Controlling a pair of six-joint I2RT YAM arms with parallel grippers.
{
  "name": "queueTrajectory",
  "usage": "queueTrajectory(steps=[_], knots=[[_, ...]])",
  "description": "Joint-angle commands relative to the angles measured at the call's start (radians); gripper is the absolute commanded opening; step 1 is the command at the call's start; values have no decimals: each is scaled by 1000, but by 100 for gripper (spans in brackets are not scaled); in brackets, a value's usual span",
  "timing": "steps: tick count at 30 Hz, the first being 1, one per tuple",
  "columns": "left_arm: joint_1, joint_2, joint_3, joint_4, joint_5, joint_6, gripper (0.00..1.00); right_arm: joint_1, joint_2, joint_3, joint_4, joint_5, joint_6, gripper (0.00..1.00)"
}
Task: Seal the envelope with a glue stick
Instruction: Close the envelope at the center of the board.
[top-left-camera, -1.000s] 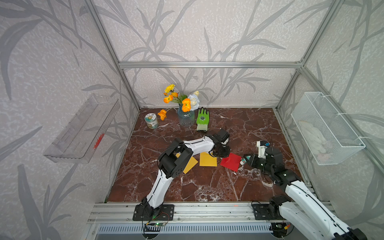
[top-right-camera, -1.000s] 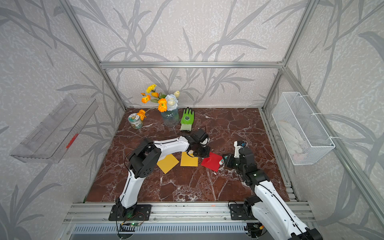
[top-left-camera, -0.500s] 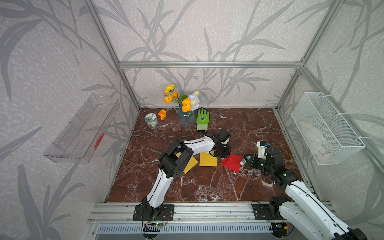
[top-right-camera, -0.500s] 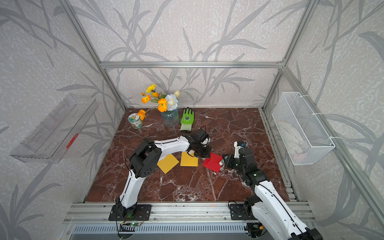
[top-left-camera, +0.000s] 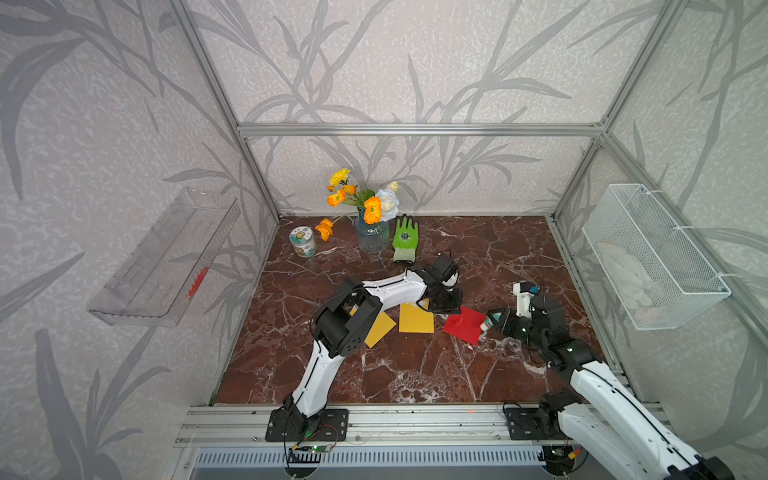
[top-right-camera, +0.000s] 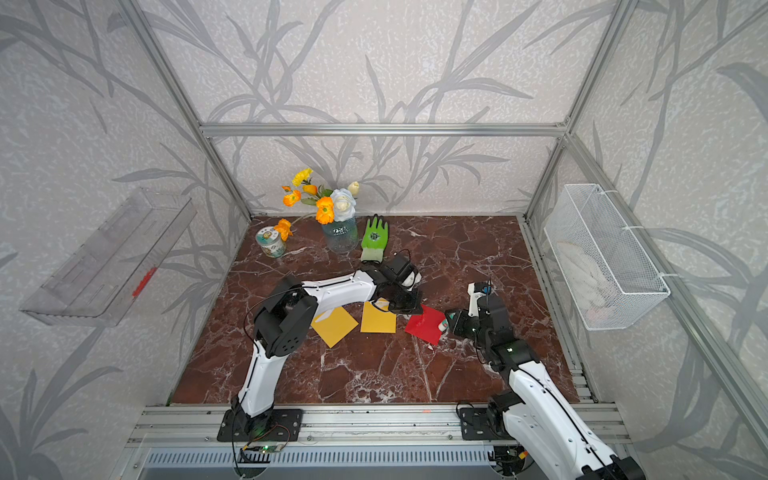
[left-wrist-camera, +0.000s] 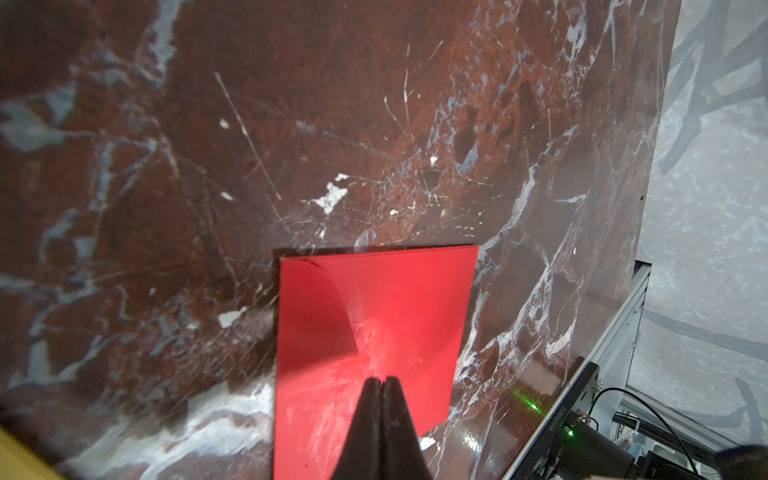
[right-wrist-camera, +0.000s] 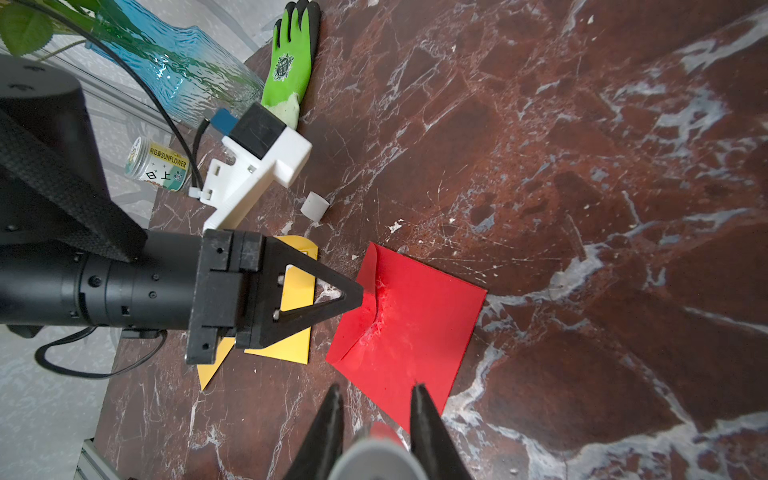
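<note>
The red envelope lies flat on the marble table, its flap folded down with whitish glue smears along the fold. My left gripper is shut, its tips raised just above the flap near the envelope's far edge. One corner of the flap curls up beside it. My right gripper is shut on the glue stick, which points at the envelope's near right edge. The stick's tip touches or hovers just off that edge. Its white cap lies loose on the table.
Two yellow envelopes lie left of the red one, partly under the left arm. A green glove, a blue glass vase of flowers and a small jar stand at the back. A wire basket hangs on the right wall.
</note>
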Motion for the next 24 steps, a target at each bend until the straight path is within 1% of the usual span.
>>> queueTrajectory(steps=[1,9,13,15,19,24], knots=[[0,-19,-24,11,4,-7,0,4,1,1,5,0,-5,0],[-5,29,-31,5,-25,5,0,3,-5,0,-1,2,-6,0],[-29,69,-8,-89,-119,66,0,3,-6,-6,1,4,-3,0],[-32,81,-26,-91,-127,68,0,4,-6,-8,0,3,-3,0],[-35,75,-60,-83,-146,63,0,4,-9,-8,-2,5,-4,0],[-34,39,-45,-88,-151,63,0,4,-6,-5,0,-4,-2,0]])
